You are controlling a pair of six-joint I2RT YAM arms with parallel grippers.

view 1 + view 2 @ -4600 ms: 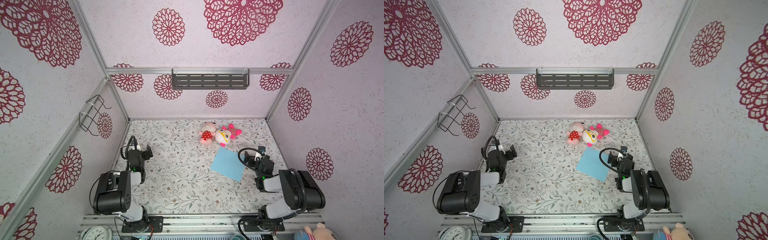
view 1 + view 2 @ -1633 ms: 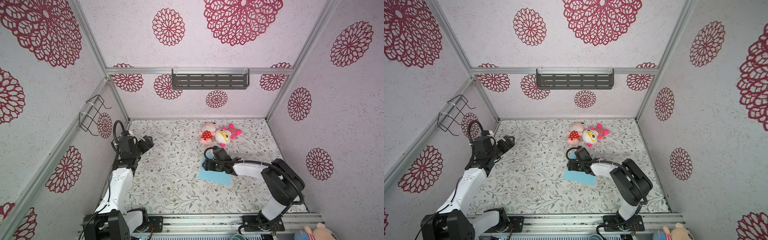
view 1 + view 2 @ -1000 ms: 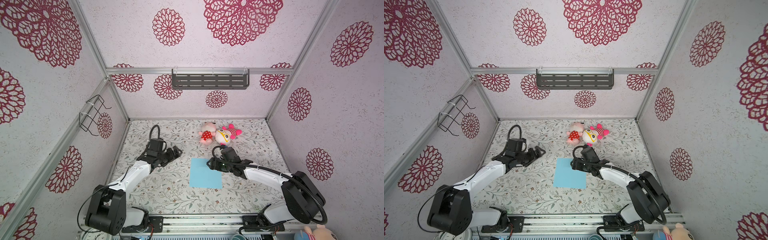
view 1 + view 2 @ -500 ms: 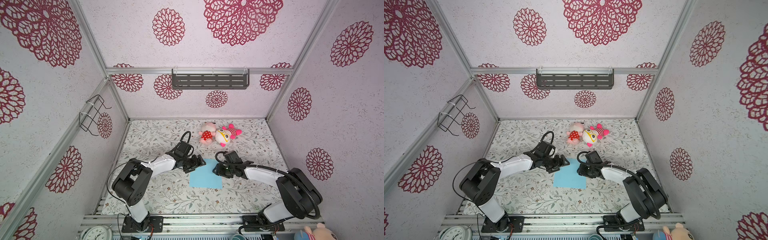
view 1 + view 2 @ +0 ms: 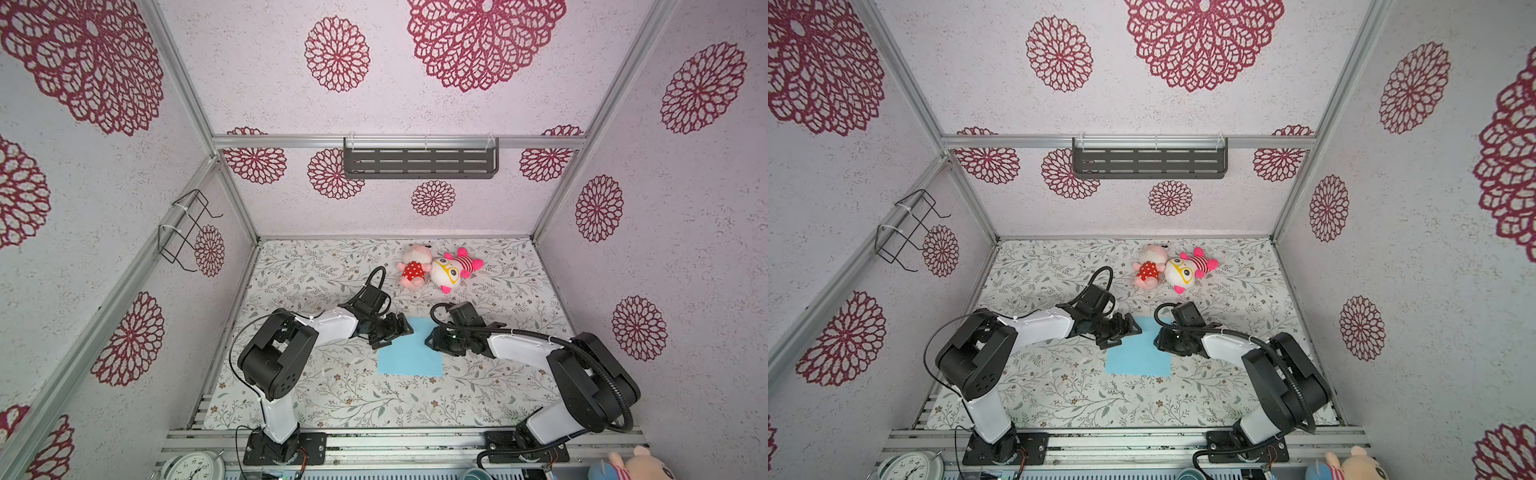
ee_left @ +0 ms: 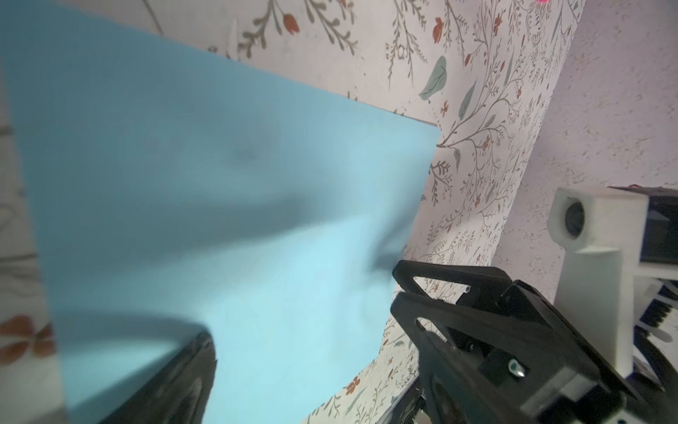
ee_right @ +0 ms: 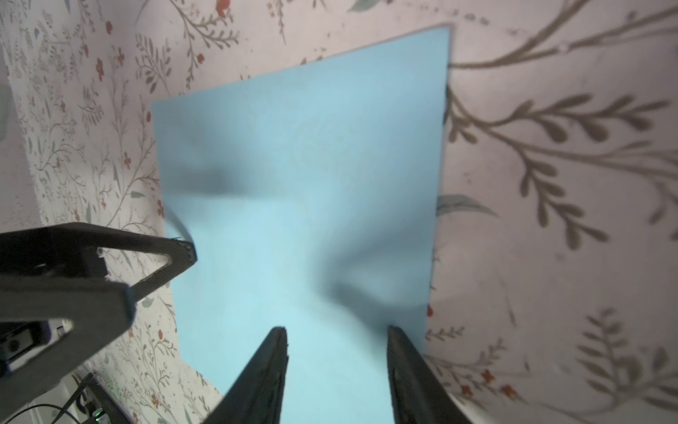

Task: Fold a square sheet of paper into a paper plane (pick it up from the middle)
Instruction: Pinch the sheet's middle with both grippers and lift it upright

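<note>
Light-blue square sheet of thin paper (image 5: 409, 353) lay unfolded near the middle of the floral-patterned table covering (image 5: 332, 399), between my two arms. Its near edge was flat in both top views, and the wrist views showed its far half flat too, with soft shadows on it. My right gripper (image 5: 430, 338) sat low at the sheet's right edge. In the right wrist view its two black fingers (image 7: 271, 367) stood partway apart, tips down on the paper, with a soft shadow just ahead of them; I could not tell whether any paper was pinched between them. My left gripper (image 5: 396, 336) was at the sheet's far left corner, jaws spread wide with nothing in them. One fingertip was over the sheet, inside its left edge, where the paper lay flat. The two grippers faced each other across the sheet, near but apart. Farther back, apart from the sheet, lay a pink plush toy in a red spotted dress (image 5: 411, 270) and, touching it, a white-faced plush toy with a pink striped body (image 5: 451, 270). A dark slotted metal shelf (image 5: 419, 164) hung on the back wall, and a black wire rack (image 5: 187, 228) on the left wall.
</note>
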